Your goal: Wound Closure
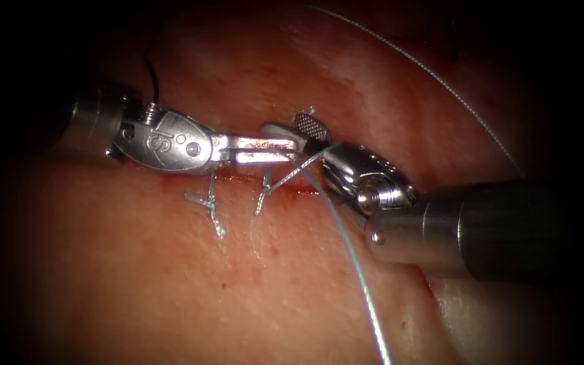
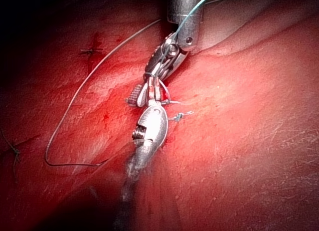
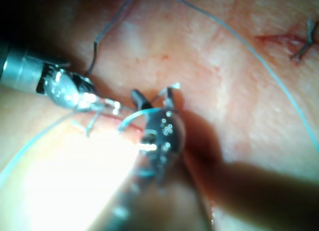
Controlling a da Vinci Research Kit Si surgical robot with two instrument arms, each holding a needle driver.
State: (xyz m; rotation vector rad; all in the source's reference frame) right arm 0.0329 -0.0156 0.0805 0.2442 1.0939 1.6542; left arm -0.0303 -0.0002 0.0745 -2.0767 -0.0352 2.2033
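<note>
The pink, moist slab of pork-belly tissue takes up the endoscope view, its narrow red-lined cut running left to right under the two tools. The right arm's steel tool comes in on a thick grey shaft, and its claw is spread: one jaw with a cross-hatched face is lifted clear of the other, and nothing can be seen between them. The left arm's steel tool lies along the cut, its two long slim jaws close and parallel, tips right against the right tool's claw — whether they pinch the thread there I cannot tell.

A long pale blue-grey thread runs from the meeting point of the tips down across the tissue to the lower edge; another stretch arcs over the far tissue behind the right tool. One finished stitch with short cut ends sits across the cut just below the left tool. A thin dark curved strand near the left tool's wrist may be the needle — I cannot tell.
</note>
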